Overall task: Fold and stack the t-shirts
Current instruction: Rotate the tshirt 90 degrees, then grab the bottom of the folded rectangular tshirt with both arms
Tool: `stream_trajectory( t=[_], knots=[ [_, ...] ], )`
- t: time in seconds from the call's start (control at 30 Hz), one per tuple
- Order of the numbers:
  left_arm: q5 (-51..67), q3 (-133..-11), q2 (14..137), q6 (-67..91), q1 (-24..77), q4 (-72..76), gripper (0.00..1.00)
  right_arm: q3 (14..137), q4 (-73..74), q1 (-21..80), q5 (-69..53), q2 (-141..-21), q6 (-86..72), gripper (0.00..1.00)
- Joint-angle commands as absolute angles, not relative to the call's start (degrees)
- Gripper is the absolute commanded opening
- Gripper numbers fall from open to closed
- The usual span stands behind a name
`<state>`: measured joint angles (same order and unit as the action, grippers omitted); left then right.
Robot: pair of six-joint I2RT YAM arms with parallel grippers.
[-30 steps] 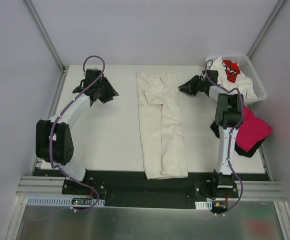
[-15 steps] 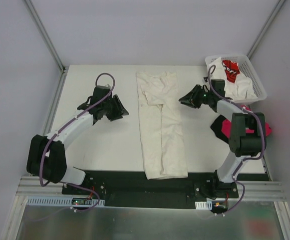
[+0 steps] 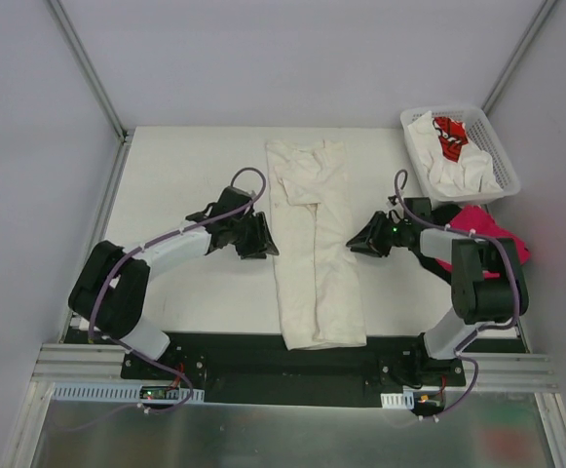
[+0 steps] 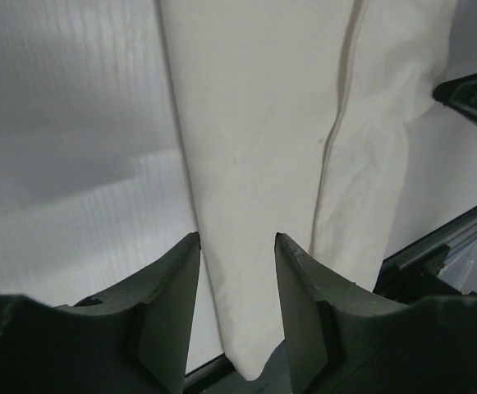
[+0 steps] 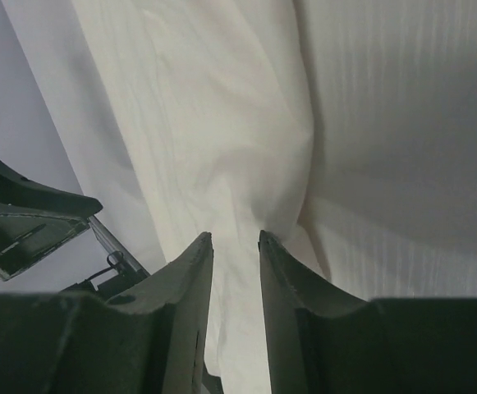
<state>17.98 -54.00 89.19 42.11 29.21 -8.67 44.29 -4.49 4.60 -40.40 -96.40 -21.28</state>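
Note:
A cream-white t-shirt lies in a long narrow strip down the middle of the table, its far end rumpled. My left gripper sits low at the strip's left edge, about halfway along. In the left wrist view the left gripper is open, and the shirt's left edge runs below the gap. My right gripper faces it at the right edge. Seen from the right wrist, the right gripper is narrowly open over the cloth, holding nothing.
A white lattice basket at the far right corner holds white shirts and one with red print. A magenta-pink shirt lies at the table's right edge behind my right arm. The black front rail runs along the near edge.
Both grippers have moved from the shirt's far end toward the near side, the left one also inward, and now flank its middle. The right jaws have widened slightly. The shirt has not moved.

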Motion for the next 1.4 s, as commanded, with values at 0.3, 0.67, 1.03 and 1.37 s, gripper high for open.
stream_trajectory(
  t=[0.3, 0.67, 1.03, 1.37],
  knots=[
    [19.2, -42.4, 73.2, 40.6, 34.6, -11.1, 0.44, 32.3, 2.3, 4.0, -38.2, -74.8, -15.2, 0.37],
    [25.8, -39.8, 71.7, 32.2, 37.3, -16.0, 0.51, 29.6, 8.5, 1.8, -38.1, -69.6, -11.3, 0.4],
    [25.5, -46.8, 80.8, 27.5, 45.0, -21.3, 0.56, 30.1, 20.4, 0.5, -38.8, -63.5, -9.8, 0.4],
    [24.6, -49.8, 84.6, 26.4, 49.0, -21.3, 0.56, 27.4, 20.8, 0.4, -40.1, -59.3, -11.2, 0.4]
  ],
)
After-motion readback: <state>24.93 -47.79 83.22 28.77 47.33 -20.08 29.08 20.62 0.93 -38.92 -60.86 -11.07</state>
